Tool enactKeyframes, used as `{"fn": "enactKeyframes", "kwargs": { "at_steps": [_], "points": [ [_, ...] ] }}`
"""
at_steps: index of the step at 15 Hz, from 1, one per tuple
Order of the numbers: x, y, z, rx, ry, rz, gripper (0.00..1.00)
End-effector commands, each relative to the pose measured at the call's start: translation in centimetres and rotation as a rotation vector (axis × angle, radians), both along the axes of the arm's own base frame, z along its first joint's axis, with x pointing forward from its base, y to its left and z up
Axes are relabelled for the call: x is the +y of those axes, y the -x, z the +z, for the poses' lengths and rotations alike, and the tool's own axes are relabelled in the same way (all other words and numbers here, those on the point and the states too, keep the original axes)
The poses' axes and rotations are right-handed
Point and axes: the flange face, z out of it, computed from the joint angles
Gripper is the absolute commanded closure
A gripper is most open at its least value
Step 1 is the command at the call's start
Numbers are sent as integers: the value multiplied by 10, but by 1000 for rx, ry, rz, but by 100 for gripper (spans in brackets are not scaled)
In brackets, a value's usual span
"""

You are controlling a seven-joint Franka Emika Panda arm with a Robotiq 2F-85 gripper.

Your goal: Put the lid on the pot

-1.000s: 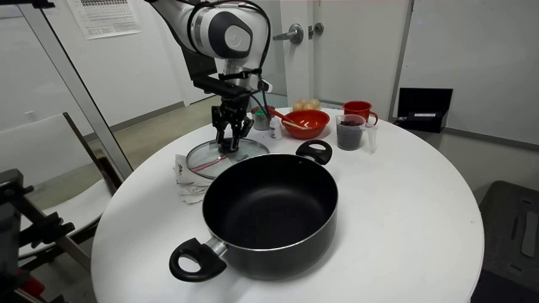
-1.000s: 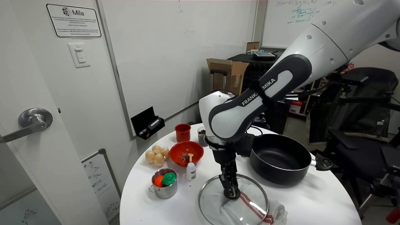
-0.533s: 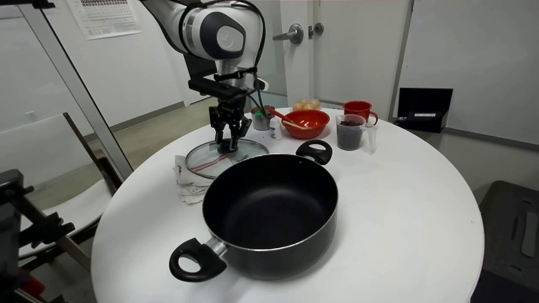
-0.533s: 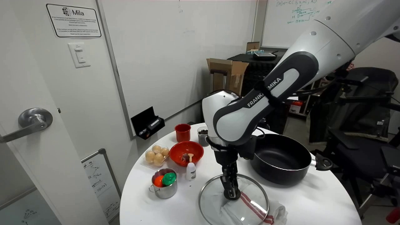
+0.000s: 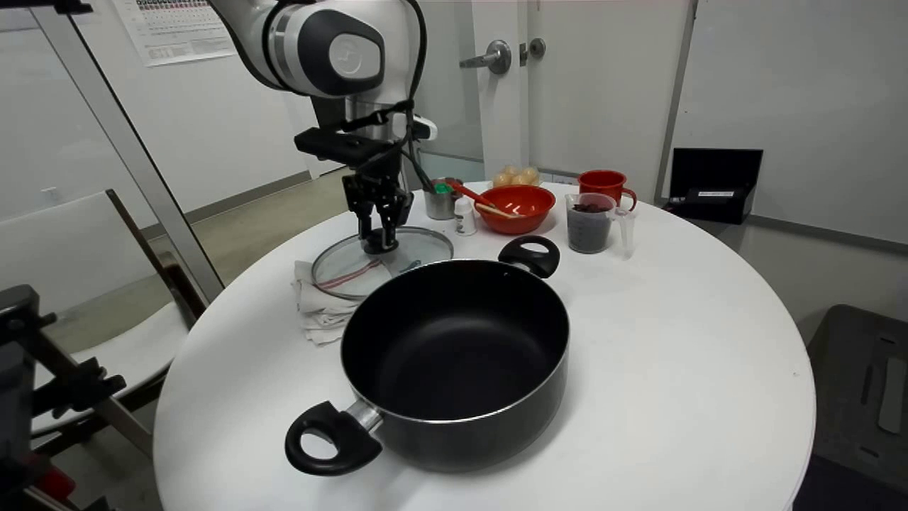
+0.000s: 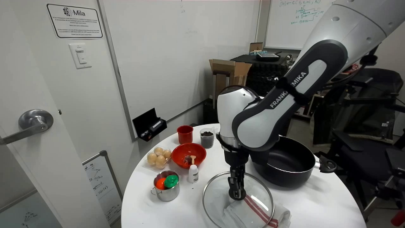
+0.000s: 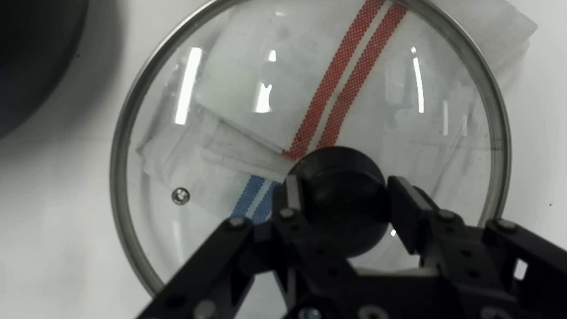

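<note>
The gripper (image 7: 339, 190) holds the lid (image 7: 425, 146) by its knob (image 7: 343, 204) over a cloth (image 6: 282, 215), the pot (image 5: 454, 355) just beside.

Above the gripper, "FRANK" and "MIKA" show on the arm (image 6: 269, 120) either side of a strap (image 6: 291, 91). Near it, a bottle (image 6: 193, 174) has print too small to read; well away, a sign (image 6: 75, 21) says "Mila", fine print illegible. In an exterior view the arm hides part of the pot; the wrist view crops lid and pot.

The lid (image 7: 363, 128) – clear glass, rimmed with metal – is gripped by its black knob (image 7: 339, 177) and held roughly level near the pot (image 5: 454, 362), which is black, two-handled and set upright, its mouth open.
</note>
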Motion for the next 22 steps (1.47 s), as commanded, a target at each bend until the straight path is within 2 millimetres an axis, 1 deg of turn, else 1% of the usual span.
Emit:
{"fn": "enactKeyframes", "kwargs": {
  "at_steps": [1,9,12,14,18,22],
  "points": [
    [-2,20,29,-55,32,-21,75],
    [1,45,73,-121,69,-37,75],
    [3,51,88,-132,92,-34,75],
    [0,54,96,-136,101,-40,75],
    [-15,59,101,-133,99,-70,75],
    [-42,66,98,-125,92,-121,75]
  ]
}}
